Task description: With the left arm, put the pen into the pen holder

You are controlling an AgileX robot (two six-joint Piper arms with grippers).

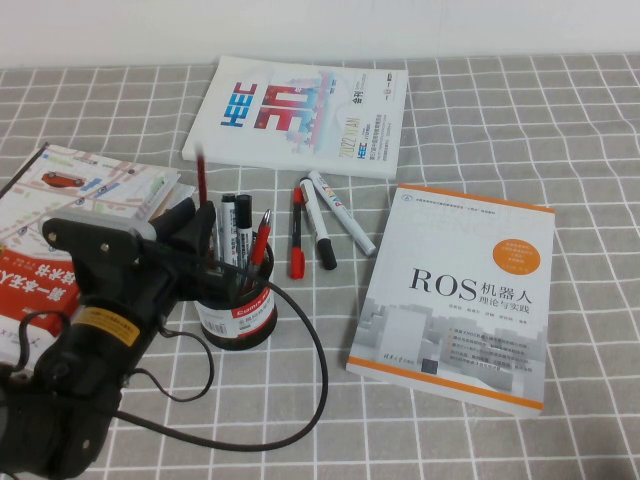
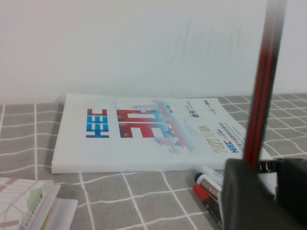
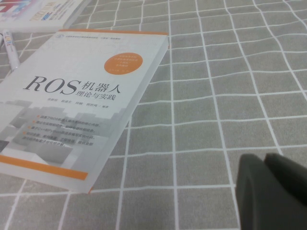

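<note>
The thin dark-red pen (image 1: pixel 201 178) stands upright in my left gripper (image 1: pixel 207 235), which is shut on its lower part. It hangs over the left rim of the black mesh pen holder (image 1: pixel 240 318), which has a red-and-white label; the pen's lower end is hidden behind the fingers. In the left wrist view the pen (image 2: pixel 263 81) rises straight up from behind the dark fingers (image 2: pixel 244 196). My right gripper (image 3: pixel 265 157) is shut and empty, low over the checked cloth beside the ROS book (image 3: pixel 86 96); it is out of the high view.
The holder holds black markers (image 1: pixel 236 225) and a red clip pen (image 1: pixel 262 236). Loose markers (image 1: pixel 318 225) lie right of it. The HEC book (image 1: pixel 300 115) lies behind, the ROS book (image 1: pixel 460 290) to the right, and a map book (image 1: pixel 70 195) to the left.
</note>
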